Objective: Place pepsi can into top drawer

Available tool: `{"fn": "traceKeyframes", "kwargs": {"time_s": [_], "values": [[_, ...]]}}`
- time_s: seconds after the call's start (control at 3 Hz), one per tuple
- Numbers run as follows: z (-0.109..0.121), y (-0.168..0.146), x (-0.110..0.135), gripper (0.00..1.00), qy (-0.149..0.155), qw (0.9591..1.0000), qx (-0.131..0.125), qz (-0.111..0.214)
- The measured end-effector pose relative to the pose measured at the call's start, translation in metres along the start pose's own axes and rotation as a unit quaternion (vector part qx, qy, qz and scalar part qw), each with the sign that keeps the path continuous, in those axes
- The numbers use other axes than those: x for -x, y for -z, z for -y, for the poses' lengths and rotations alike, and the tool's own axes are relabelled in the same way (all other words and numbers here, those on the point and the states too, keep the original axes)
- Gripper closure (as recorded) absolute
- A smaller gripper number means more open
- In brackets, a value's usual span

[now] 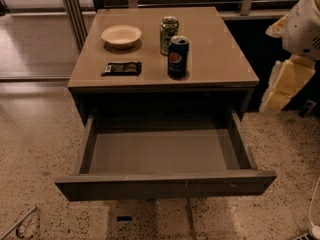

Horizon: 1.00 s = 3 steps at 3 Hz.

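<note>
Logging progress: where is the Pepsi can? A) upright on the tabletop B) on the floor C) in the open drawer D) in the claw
A: the pepsi can stands upright on the table beside the green can, while the claw is at the view's right edge, off the table.

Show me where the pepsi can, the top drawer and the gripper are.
pepsi can (178,57): camera view, on its blue side with the logo.
top drawer (165,185): camera view, on its front panel.
gripper (281,86): camera view, right edge beside the table, on its yellow part.
</note>
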<state>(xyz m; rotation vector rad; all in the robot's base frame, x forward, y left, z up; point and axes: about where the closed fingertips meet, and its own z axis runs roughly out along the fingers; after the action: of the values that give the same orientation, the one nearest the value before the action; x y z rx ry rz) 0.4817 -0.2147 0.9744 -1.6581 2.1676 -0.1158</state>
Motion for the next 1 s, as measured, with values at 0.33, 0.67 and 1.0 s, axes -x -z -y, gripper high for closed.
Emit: {"fn": "traceKeyframes", "kwargs": {"time_s": [0.33,0.67,1.0], "values": [[0.055,-0.033,0.022,0.00,-0.002,0.9989,-0.016,0.043],[0.108,-0.064,0.053,0.00,-0.006,0.9939,-0.028,0.106],[0.144,-0.088,0.093,0.00,-0.011,0.9853,-0.025,0.169]]}}
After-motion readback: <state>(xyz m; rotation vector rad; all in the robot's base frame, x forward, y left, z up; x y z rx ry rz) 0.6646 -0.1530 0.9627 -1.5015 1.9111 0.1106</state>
